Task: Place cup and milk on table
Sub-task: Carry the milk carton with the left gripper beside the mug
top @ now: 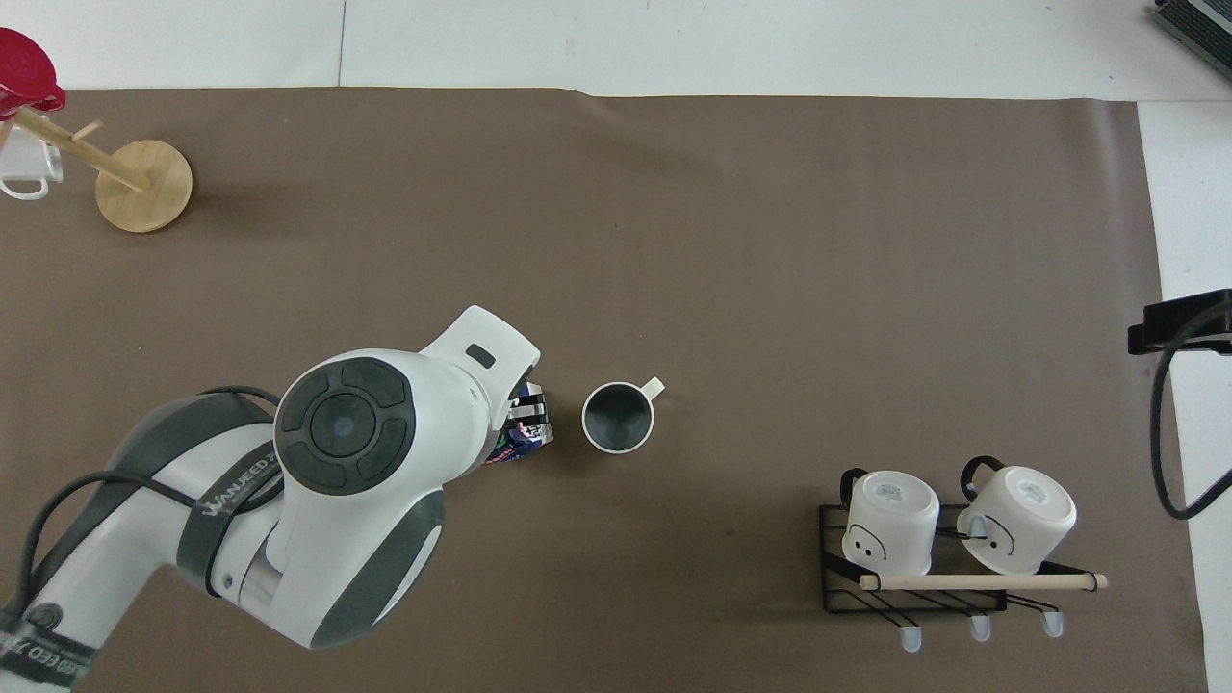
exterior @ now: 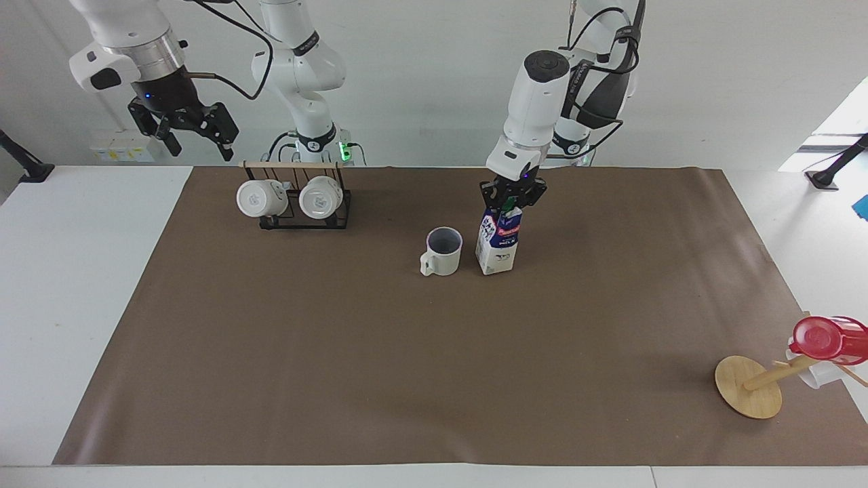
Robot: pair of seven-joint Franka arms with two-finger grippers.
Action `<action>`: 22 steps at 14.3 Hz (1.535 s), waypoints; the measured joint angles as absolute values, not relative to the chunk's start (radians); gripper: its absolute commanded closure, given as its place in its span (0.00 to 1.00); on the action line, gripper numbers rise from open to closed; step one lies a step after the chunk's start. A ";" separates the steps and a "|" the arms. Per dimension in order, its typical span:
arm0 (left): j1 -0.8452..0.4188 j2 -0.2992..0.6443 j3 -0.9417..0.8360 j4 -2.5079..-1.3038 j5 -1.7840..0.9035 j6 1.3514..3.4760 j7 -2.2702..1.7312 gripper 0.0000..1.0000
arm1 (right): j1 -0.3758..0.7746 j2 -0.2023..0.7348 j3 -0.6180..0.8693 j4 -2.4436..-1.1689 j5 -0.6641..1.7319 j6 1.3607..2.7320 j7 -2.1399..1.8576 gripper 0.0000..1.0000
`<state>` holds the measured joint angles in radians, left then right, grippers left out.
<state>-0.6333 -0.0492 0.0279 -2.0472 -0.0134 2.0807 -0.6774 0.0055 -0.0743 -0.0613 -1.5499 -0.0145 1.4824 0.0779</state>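
Two fingertips of the left gripper were pinched on the top of the milk, which stood upright on the brown sheet, just beside the cup on the left arm's side. That cup sat upright and looked empty, its handle pointing away from the carton, while two white mugs lay tipped in a black rack toward the right arm's end, nearer to the robots. Above the bare white table beside that rack, the right gripper waited with its jaws spread wide and nothing in them.
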 measured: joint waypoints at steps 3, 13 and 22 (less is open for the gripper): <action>-0.633 -0.048 0.028 -2.047 -0.013 2.081 -0.669 0.44 | 0.006 -0.075 -0.061 -1.551 -0.014 1.481 0.078 0.00; -0.634 -0.048 0.029 -2.047 -0.013 2.081 -0.615 0.00 | 0.006 -0.077 -0.060 -1.551 -0.015 1.481 0.078 0.00; -0.633 -0.086 0.052 -1.881 -0.013 1.851 -0.613 0.00 | 0.006 -0.077 -0.060 -1.551 -0.015 1.481 0.078 0.00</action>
<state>-0.6329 -0.0865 0.0525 -1.8810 -0.0133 1.8512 -0.6129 0.0059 -0.0771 -0.0604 -1.5509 -0.0145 1.4811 0.0779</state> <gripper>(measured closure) 0.000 0.000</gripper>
